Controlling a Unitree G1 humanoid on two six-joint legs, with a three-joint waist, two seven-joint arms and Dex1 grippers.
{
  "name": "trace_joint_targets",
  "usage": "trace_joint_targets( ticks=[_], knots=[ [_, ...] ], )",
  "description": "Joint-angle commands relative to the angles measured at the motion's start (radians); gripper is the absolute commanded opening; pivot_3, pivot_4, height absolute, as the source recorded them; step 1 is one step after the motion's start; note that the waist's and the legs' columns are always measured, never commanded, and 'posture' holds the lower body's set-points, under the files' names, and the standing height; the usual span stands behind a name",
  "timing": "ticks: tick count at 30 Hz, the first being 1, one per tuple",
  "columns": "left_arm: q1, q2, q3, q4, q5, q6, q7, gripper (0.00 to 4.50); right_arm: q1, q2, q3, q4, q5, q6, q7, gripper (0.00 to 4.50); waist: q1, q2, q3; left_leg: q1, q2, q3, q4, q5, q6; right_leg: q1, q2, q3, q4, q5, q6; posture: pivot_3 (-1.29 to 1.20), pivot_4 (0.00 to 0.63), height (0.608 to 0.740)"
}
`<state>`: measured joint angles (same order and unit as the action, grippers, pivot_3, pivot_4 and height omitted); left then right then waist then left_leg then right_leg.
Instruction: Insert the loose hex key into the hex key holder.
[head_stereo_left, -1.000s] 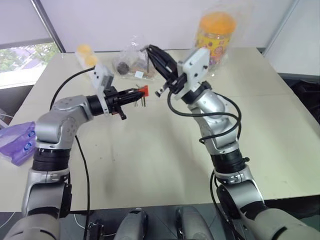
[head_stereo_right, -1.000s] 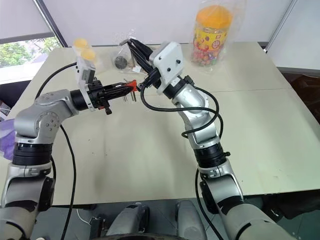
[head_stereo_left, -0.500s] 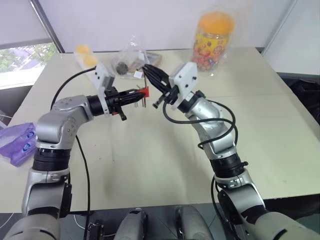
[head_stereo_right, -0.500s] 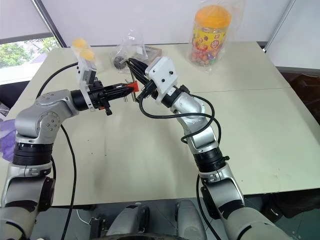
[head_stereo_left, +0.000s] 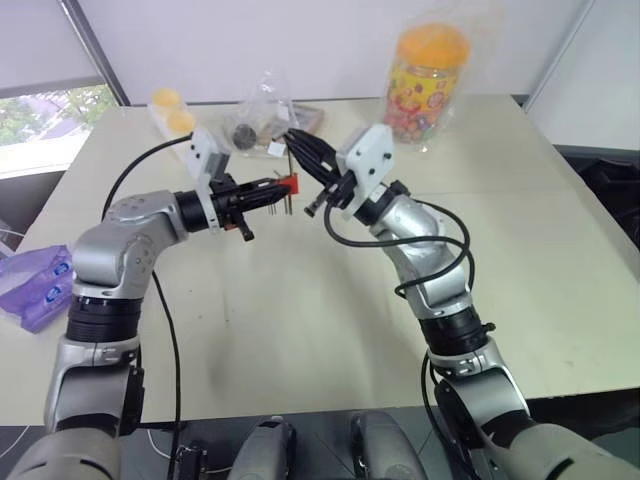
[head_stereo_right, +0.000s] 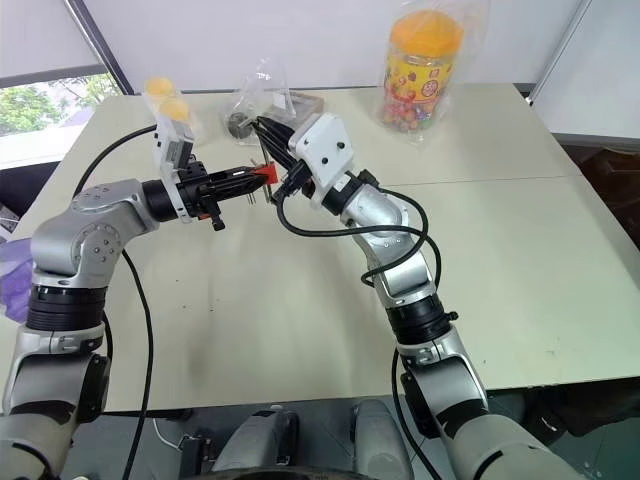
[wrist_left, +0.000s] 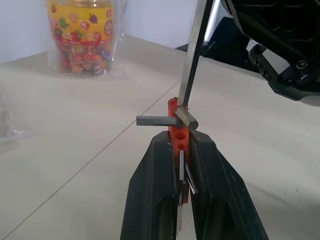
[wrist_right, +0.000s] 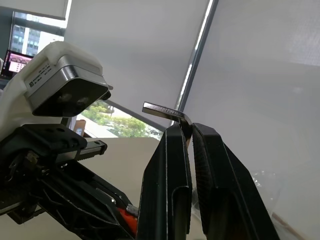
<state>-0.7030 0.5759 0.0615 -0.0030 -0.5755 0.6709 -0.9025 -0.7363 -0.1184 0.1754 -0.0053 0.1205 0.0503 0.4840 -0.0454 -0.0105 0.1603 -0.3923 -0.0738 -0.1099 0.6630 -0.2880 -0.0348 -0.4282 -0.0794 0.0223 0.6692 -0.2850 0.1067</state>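
key tip at the holder, both held above the table

a pale beige table (head_stereo_left: 300, 330) fills the scene, with a white wall and blinds behind it and a window at the robot's far left. the table's near half is bare; a faint seam crosses it on the right side. things stand only along the far edge and the left edge: a candy jar with an orange lid (head_stereo_left: 430, 70) in clear wrap at the far right, a clear bag of small items (head_stereo_left: 262, 125) at the far middle, two yellow-orange balls (head_stereo_left: 172, 110) to its left, and a purple packet (head_stereo_left: 35, 285) overhanging the left edge

the left gripper (head_stereo_left: 275, 190) reaches out level over the far middle of the table, its two black fingers (wrist_left: 155, 195) pinching the hex key holder (wrist_left: 178, 131) between them; short dark keys hang from the red block. the right gripper (head_stereo_left: 300, 148) comes in from the right, just beside and above the holder, its fingers (wrist_right: 167, 185) pressed together on the bend of the loose hex key (wrist_left: 194, 60). in the left wrist view the key's long shaft slants down to the top end of the holder, its tip touching or just at the red plastic; whether it sits in a hole i cannot tell

both grippers are well above the tabletop, with open room beneath them and toward the near edge
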Motion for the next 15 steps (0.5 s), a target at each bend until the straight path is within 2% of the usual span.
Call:
trace_joint_targets(
  ticks=[1,15],
  knots=[
    [-0.02,-0.001,0.015,-0.035,-0.006,-0.017,0.001,0.0,-0.019,-0.001,-0.008,-0.001,-0.008,-0.017,0.0,0.04,0.0,0.0,0.0,0.0,0.0,0.0,0.0,0.0,0.0,0.0,0.0,0.0,0.0,0.0,0.0,0.0,0.15,0.74],
    [-0.018,0.0,0.012,-0.032,-0.004,-0.023,0.001,0.0,-0.014,-0.015,-0.004,-0.008,-0.014,-0.009,0.016,0.04,0.0,0.0,0.0,0.0,0.0,0.0,0.0,0.0,0.0,0.0,0.0,0.0,0.0,0.0,0.0,0.0,0.15,0.74]
  ],
)
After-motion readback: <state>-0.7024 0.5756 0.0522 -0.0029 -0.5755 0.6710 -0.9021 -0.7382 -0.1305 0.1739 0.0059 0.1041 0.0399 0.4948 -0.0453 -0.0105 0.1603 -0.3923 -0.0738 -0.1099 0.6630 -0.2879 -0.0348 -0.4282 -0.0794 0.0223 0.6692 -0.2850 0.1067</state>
